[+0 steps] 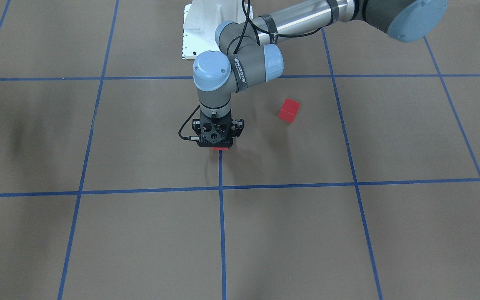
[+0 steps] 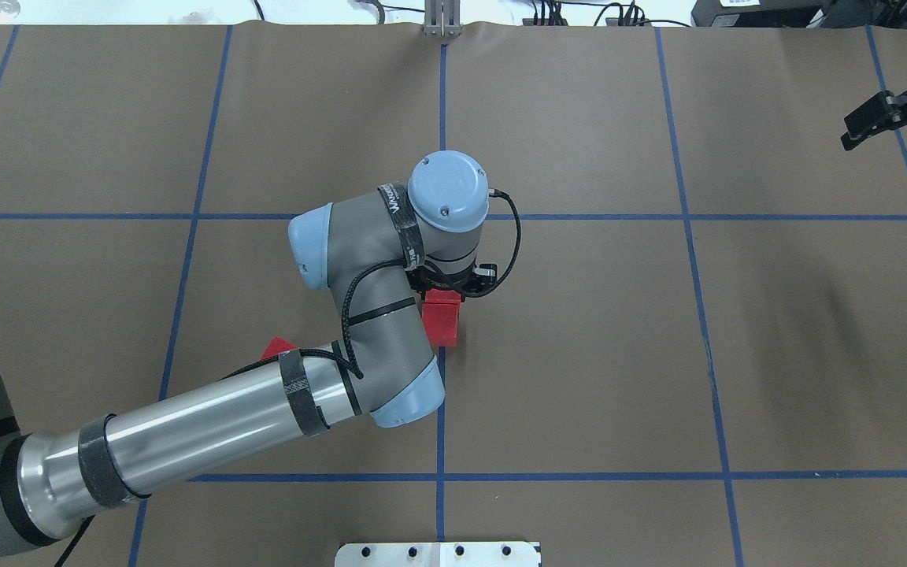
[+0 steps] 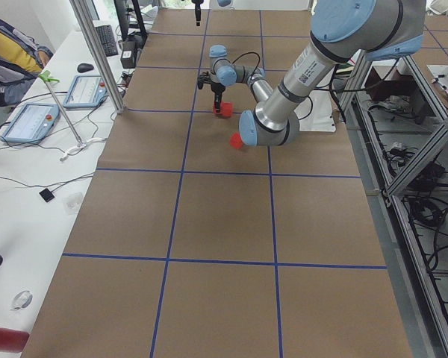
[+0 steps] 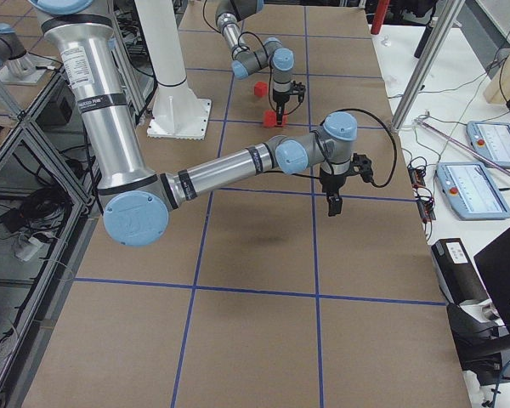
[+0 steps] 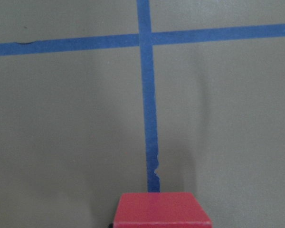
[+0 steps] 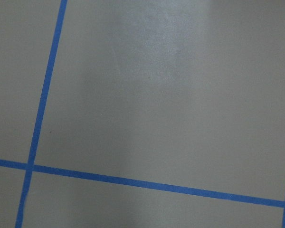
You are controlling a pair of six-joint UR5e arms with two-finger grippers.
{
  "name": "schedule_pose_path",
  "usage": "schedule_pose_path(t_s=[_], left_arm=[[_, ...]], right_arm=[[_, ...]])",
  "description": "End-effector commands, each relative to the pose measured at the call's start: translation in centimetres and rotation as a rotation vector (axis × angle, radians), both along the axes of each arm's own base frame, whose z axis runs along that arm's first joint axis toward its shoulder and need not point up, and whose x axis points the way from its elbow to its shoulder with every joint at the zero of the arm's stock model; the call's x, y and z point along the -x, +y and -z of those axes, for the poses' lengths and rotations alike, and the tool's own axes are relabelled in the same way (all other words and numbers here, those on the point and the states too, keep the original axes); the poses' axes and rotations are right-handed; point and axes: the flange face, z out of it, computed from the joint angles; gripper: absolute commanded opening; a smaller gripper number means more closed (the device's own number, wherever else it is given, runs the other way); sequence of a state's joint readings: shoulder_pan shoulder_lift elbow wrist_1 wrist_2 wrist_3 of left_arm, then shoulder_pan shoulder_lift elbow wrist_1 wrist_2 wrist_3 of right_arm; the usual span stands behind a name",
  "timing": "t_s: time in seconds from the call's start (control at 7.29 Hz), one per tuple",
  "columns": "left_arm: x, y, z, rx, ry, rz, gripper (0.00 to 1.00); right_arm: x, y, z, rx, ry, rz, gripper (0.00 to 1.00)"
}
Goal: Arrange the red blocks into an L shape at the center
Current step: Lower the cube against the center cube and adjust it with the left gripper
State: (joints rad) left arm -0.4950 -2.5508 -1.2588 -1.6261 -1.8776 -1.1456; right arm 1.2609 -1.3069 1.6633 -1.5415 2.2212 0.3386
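Overhead exterior, left to right. You have the loose red block point(image 2: 275, 347) poking out from under the left arm's forearm, well apart from the left gripper point(image 1: 216, 141), off to its robot-left side and a bit nearer the base. The front-facing view shows it whole, twisted off the grid. Not placed yet.

Next, the left gripper points straight down at the middle of the table point(image 2: 579, 354), on the blue tape line point(image 5: 149, 118). Under it, running out toward the base, sits a centre red patch point(image 2: 440, 321), longer than wide. You can read that as two red blocks in a row, touching, but no seam shows, so treat it as a guess. The left wrist camera catches one red top face at its bottom edge, right by the fingers. No finger shows, so you can't tell whether the jaws are clamped on it or free.

Far right, the right gripper point(image 2: 867, 126) hangs well apart from everything, jaws parted, nothing in them.

Progress call: the straight leg of the L looks laid, roughly two thirds done. Left for you: fetch the loose block, square it up, and set it against the side of an end block for the corner.
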Motion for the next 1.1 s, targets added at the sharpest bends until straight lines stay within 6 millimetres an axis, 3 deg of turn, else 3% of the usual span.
schedule_pose_path(t_s=[0.0, 0.96], left_arm=[[-0.14, 0.17, -1.19, 0.006, -0.011, -0.004, 0.18], [-0.26, 0.41, -0.97, 0.004, -0.005, -0.009, 0.29]], right_arm=[[0.01, -0.02, -0.08, 0.0, 0.0, 0.001, 0.99], [0.02, -0.07, 0.01, -0.002, 0.0, 0.001, 0.99]])
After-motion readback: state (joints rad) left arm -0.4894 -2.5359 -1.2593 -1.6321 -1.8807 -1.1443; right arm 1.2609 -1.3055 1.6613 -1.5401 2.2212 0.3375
